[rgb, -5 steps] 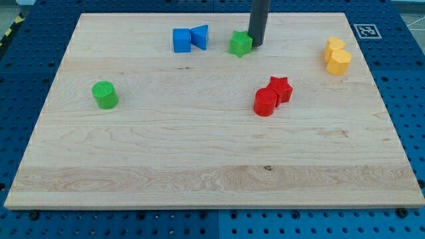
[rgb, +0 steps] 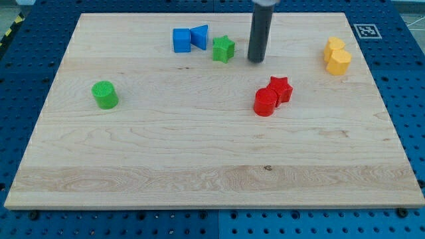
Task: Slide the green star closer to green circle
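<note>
The green star (rgb: pixel 223 49) lies near the view's top, just right of the blue blocks. The green circle (rgb: pixel 105 95) stands far off at the view's left. My tip (rgb: pixel 256 60) is a short way to the right of the green star and slightly below it, apart from it with a visible gap.
A blue cube (rgb: pixel 180 40) and a blue triangle (rgb: pixel 199 36) sit just left of the green star. A red star (rgb: pixel 280 88) and a red circle (rgb: pixel 265 102) touch near the middle right. Two yellow blocks (rgb: pixel 337 56) sit at the top right.
The green star has slid left, closer to the blue blocks. My tip has moved down a little and now stands apart from the star.
</note>
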